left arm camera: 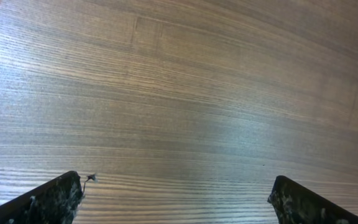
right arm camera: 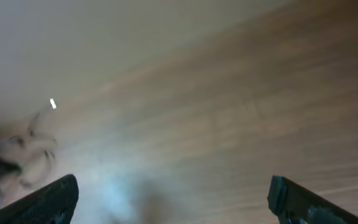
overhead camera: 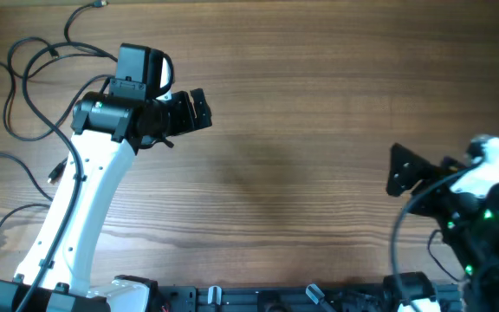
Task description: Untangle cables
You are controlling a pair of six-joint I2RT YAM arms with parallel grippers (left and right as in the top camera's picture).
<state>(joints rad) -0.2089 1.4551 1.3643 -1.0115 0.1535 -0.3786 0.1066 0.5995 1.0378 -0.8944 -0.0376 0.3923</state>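
Observation:
Several thin black cables (overhead camera: 13,65) lie in loose, crossing curves at the far left of the wooden table, and one plug tip (overhead camera: 100,4) sits at the top edge. My left gripper (overhead camera: 199,110) hovers to the right of them, apart from them. In the left wrist view it (left arm camera: 176,186) is wide open with only bare wood between its fingers. My right gripper (overhead camera: 398,169) is at the right side, far from the cables. It (right arm camera: 173,186) is wide open and empty. The cables show as a blurred dark patch (right arm camera: 14,158) at the left of the right wrist view.
The wooden table (overhead camera: 319,104) spans the whole view. The left arm's white link (overhead camera: 85,208) crosses the lower left, with its own thicker black wire running along it. Arm bases and black mounts line the front edge (overhead camera: 258,299).

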